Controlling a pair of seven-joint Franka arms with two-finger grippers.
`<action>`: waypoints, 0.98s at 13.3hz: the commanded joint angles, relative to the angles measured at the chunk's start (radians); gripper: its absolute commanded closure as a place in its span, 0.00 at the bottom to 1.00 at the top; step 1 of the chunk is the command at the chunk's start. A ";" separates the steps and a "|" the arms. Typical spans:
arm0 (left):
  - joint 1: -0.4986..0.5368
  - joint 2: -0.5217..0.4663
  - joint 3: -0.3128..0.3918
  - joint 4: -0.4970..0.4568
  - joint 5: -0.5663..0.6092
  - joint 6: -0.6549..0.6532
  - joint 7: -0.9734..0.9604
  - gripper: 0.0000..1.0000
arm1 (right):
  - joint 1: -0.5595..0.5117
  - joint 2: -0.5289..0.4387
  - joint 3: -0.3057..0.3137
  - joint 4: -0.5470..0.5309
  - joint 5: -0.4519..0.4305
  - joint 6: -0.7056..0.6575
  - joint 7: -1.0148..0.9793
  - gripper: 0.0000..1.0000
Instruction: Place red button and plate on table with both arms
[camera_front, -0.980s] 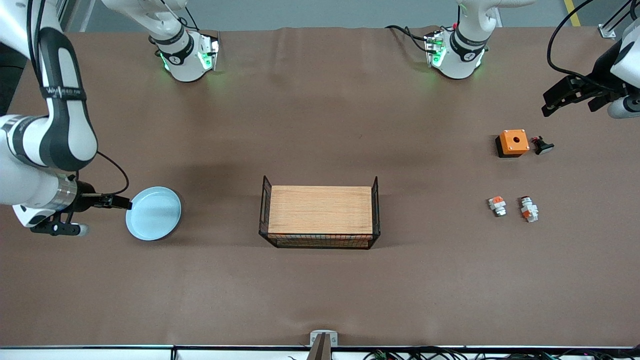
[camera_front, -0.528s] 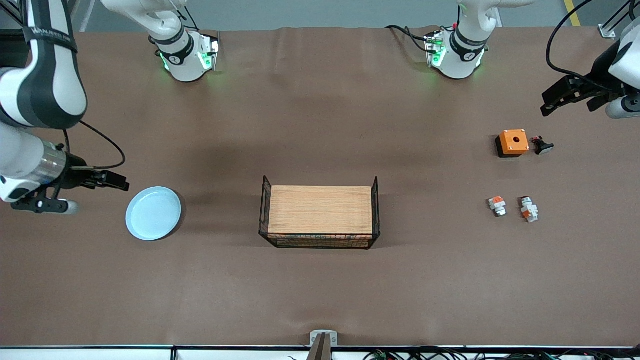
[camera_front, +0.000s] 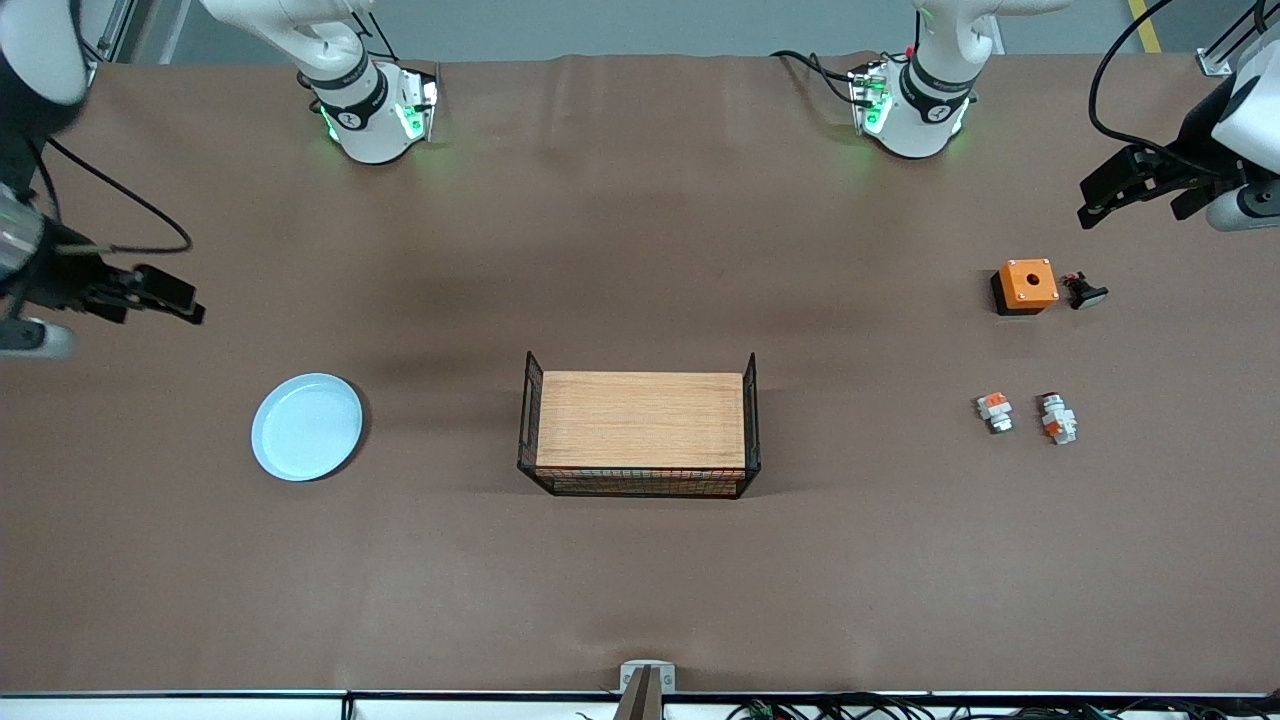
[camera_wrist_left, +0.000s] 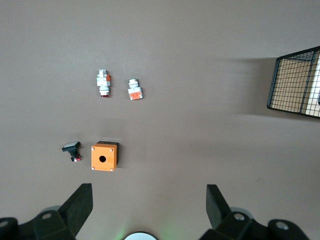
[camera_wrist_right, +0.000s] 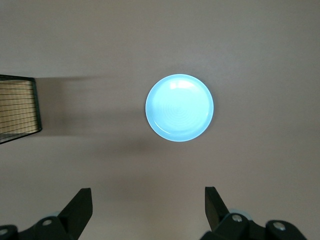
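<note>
Both jaws stand wide and hold nothing. Right gripper (camera_wrist_right: 148, 192) hangs over bare brown tabletop (camera_front: 640, 580) at mid-height on the frame's edge. The round pale-blue plate (camera_front: 306, 427) lies flat on the table lower down, apart from it. Left gripper (camera_wrist_left: 148, 190) hangs at the upper edge, above the orange box with a round hole (camera_front: 1025, 285). The small white-and-grey red button (camera_front: 1057, 418) lies on the table, lower in frame.

Risks:
- 1 squarer white piece (camera_front: 994, 411) sits just beside the button, so any regrasp could take the wrong part.
- A low sweep could knock the box.
</note>
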 joint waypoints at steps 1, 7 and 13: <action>0.000 -0.031 -0.008 -0.029 0.000 -0.006 0.008 0.00 | 0.001 0.009 -0.003 0.092 -0.030 -0.070 0.014 0.01; 0.000 -0.020 -0.008 -0.006 -0.006 -0.006 0.020 0.00 | -0.004 0.013 -0.006 0.133 -0.030 -0.100 0.014 0.00; 0.001 -0.015 -0.006 0.007 -0.008 -0.006 0.022 0.00 | -0.016 0.015 -0.011 0.161 -0.031 -0.130 0.012 0.00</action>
